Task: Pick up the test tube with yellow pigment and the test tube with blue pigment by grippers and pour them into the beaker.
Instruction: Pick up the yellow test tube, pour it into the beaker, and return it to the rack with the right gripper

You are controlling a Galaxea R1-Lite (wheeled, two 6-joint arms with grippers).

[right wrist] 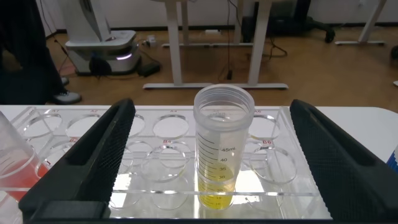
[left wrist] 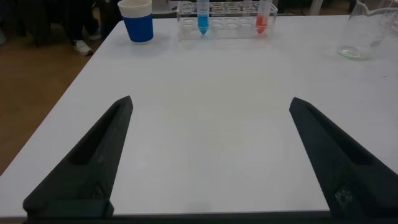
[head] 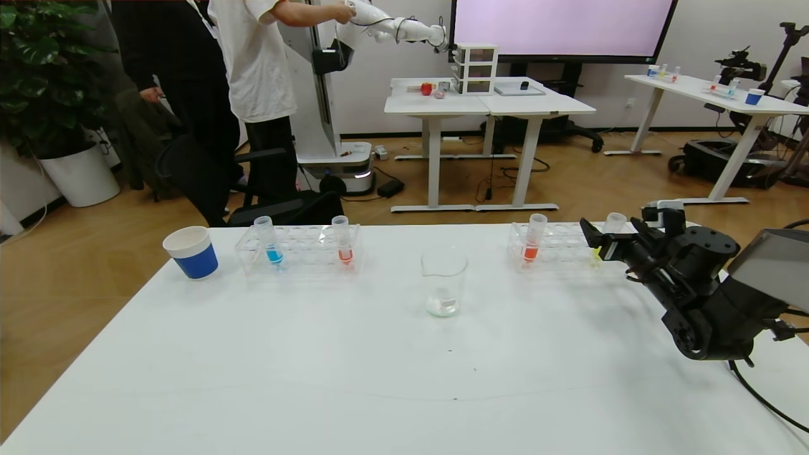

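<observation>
The test tube with yellow pigment [right wrist: 222, 149] stands upright in a clear rack [right wrist: 280, 194] at the table's far right. My right gripper [right wrist: 211, 106] is open, one finger on each side of the tube with gaps between. In the head view the right gripper [head: 600, 243] covers most of this tube [head: 613, 222]. The test tube with blue pigment [head: 272, 242] stands in the left rack [head: 297, 249]. Between the racks stands the clear beaker [head: 444, 281]. My left gripper [left wrist: 210, 102] is open over bare table, outside the head view, with the blue tube [left wrist: 203, 17] far ahead of it.
An orange-red tube [head: 343, 243] shares the left rack and another [head: 533, 243] stands in the right rack. A blue-banded paper cup [head: 193, 253] sits at the far left. People, another robot and tables stand beyond the white table's far edge.
</observation>
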